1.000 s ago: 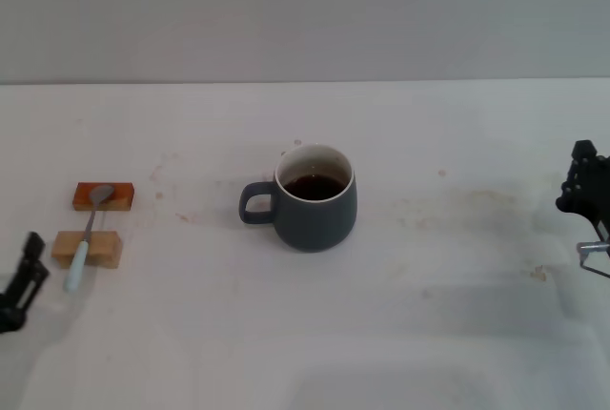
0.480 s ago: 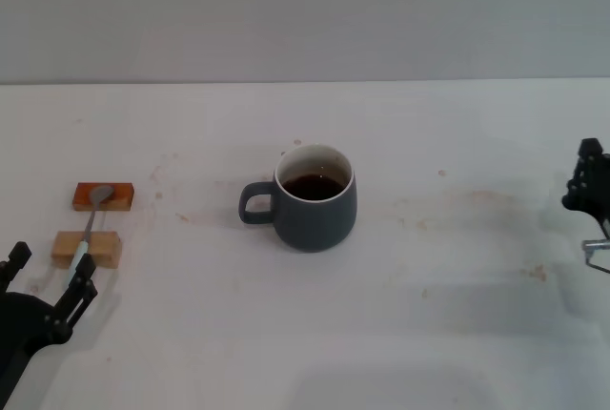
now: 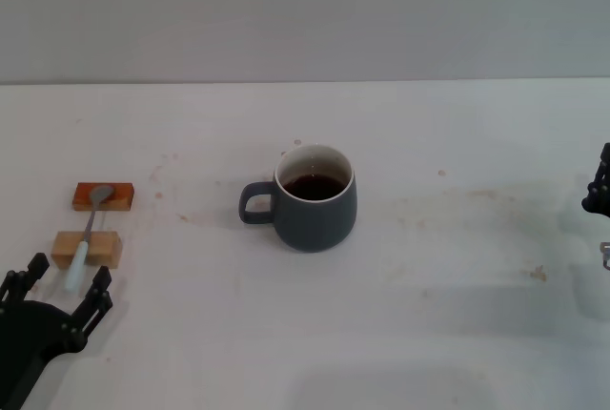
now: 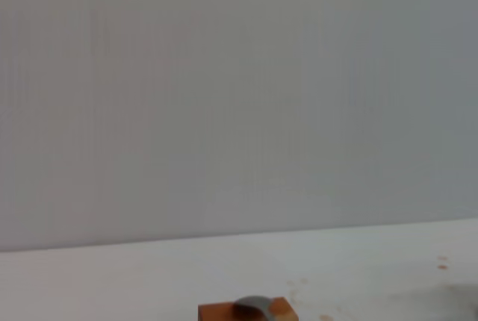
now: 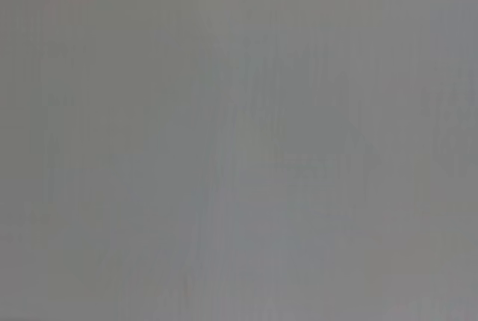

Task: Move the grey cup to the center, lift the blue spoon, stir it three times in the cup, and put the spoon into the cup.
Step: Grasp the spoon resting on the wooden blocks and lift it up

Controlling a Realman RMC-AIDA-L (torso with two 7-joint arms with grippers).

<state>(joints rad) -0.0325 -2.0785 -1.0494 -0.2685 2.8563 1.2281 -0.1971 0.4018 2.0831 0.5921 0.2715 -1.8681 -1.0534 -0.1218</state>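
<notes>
Two blocks under blue spoon (image 3: pixel 88 226); grey cup (image 3: pixel 315 198) upright mid-table. Left gripper (image 3: pixel 65 283), fingers spread, just beside spoon handle. Right gripper (image 3: pixel 600 186) at table edge, fingers' state unclear.

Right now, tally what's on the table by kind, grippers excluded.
Cups: 1, the grey cup, dark liquid inside.
Spoons: 1, the blue spoon, lying across both blocks.
Blocks: 2, the orange-red block and the tan wooden block.
Total: 4

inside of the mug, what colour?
Pale cream-white inside the rounded slate-grey ceramic mug; head view shows it best.
</notes>
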